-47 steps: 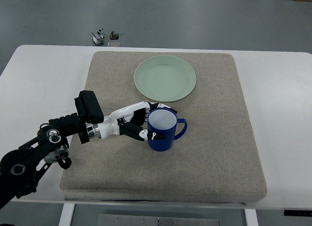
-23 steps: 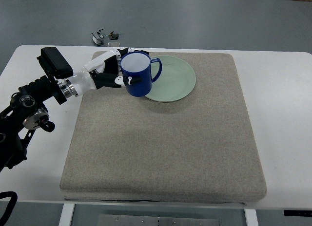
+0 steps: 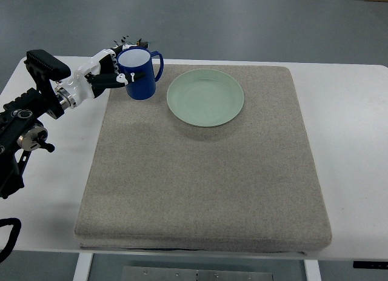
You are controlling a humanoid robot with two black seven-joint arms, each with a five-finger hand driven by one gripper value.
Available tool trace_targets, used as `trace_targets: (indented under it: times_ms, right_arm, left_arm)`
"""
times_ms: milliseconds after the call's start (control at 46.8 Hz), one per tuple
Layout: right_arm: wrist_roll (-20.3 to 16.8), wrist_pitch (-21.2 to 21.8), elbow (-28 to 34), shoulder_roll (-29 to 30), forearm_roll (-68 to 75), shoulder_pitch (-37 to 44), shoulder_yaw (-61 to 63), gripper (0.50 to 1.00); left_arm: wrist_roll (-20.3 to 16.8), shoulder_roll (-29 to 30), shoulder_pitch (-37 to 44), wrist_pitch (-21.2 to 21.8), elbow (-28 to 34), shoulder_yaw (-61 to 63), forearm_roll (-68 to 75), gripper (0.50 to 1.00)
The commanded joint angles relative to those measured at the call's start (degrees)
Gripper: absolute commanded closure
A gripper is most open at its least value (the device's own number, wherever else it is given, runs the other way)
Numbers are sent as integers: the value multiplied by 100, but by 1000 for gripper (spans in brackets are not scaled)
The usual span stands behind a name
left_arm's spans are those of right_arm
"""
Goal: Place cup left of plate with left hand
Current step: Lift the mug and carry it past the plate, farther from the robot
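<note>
A white worktop [image 3: 351, 111] carries a thick beige felt mat [image 3: 206, 172], with grey floor [image 3: 242, 20] beyond. The left hand [image 3: 112, 72] wraps its fingers around a blue cup [image 3: 138, 75], upright over the mat's far-left corner, just left of the pale green plate [image 3: 205, 97]. Small metal bits [image 3: 124, 40] lie on the floor behind.

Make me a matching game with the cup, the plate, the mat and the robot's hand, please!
Things:
1. cup
2. plate
3. mat
4. left hand

Clues:
A. pale green, lying on the mat
B. grey-beige, spread over the white table
C. dark blue, white inside, handle pointing right
D. white and black, wrapped around the cup

Pairs: 1-C, 2-A, 3-B, 4-D
</note>
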Motion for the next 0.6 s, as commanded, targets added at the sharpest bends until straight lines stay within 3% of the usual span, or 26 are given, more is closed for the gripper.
trace_targets:
  times_ms: [0,278,513,534,577]
  right_arm:
    - [0,0,0,0,-1,0,0,566]
    - [0,0,0,0,-1,0,0,566]
    - [0,0,0,0,-1,0,0,566]
    - [0,0,0,0,-1,0,0,566]
    - [0,0,0,0,-1,0,0,566]
  left_arm:
    - [0,-25,5,149,142,2,-5,1000]
    - [-9,-201,5,192,468,10,-84,1000]
    - [-281,-228,40,632,468,221,-110,1000]
    - [-298,-228,49,658,468,230,-110,995]
    - [-307,-228,49,676,468,256,-110,933]
